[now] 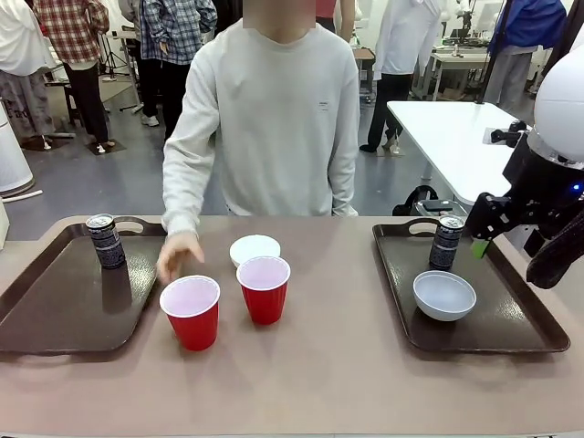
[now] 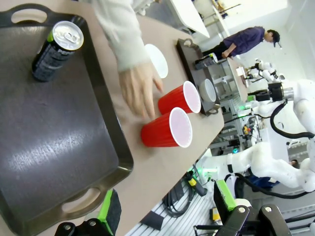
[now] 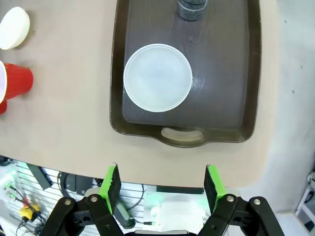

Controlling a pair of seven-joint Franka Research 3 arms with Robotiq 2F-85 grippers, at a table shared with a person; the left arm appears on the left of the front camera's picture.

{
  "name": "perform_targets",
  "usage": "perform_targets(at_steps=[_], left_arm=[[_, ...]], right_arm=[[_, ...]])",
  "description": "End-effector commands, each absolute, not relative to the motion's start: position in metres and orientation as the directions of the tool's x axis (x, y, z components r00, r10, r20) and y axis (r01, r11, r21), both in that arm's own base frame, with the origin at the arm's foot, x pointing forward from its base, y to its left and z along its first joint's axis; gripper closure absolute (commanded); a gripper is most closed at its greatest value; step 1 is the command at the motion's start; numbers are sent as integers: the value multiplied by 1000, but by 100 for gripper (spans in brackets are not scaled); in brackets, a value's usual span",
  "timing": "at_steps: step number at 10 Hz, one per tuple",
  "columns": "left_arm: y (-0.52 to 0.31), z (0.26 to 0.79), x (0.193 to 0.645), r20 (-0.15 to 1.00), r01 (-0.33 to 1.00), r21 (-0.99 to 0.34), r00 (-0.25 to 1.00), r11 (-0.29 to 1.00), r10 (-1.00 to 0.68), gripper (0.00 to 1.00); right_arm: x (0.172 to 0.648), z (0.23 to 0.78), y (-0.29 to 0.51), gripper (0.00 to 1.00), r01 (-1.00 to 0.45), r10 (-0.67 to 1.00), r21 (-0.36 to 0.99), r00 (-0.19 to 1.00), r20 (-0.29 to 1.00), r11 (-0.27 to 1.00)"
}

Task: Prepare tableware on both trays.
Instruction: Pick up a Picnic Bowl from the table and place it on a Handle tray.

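- Front view: each tray carries one can at its far edge, just beside the cut-out handle. The left tray (image 1: 46,315) has the left can (image 1: 106,241) and the right tray (image 1: 525,324) has the right can (image 1: 447,242). I'd say the two settings are being built to match.
- A white bowl (image 1: 444,295) already sits toward the right tray's near left part. The second bowl (image 1: 255,248) lies on the bare table (image 1: 347,383) between the trays. The left red cup (image 1: 191,312) and right red cup (image 1: 264,289) stand just in front of it, apparently waiting to be shared out.
- The person's hand (image 1: 178,255) hangs low over the table, fingers spread, just beside the left red cup. I cannot tell whether it touches the cup.
- Right wrist view: the right gripper (image 3: 162,177) points straight down over the right tray, jaws spread wide and empty.
- Left wrist view: the left gripper (image 2: 165,196) is also spread and empty, tilted above the left tray's near edge.
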State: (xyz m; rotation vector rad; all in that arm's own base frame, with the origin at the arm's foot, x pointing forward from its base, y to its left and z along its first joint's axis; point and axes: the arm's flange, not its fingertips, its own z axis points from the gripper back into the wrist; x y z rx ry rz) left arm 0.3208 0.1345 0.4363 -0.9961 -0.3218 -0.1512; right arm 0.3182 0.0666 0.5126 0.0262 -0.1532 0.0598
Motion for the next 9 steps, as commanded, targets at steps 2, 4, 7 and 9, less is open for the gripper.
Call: perform_targets(at_steps=[2,4,7,9], left_arm=[[135,437,321,341,273,-803,940,529,31,0],[135,437,321,341,273,-803,940,529,31,0],[135,437,321,341,273,-803,940,529,31,0],[129,457,321,333,242,-802,940,546,73,0]], right_arm=[[322,508,64,12,-67,61,26,984,166,997],[322,508,64,12,-67,61,26,984,166,997],[319,512,67,12,-61,57,22,987,153,998],[321,514,49,12,-42,103,400,986,-133,916]])
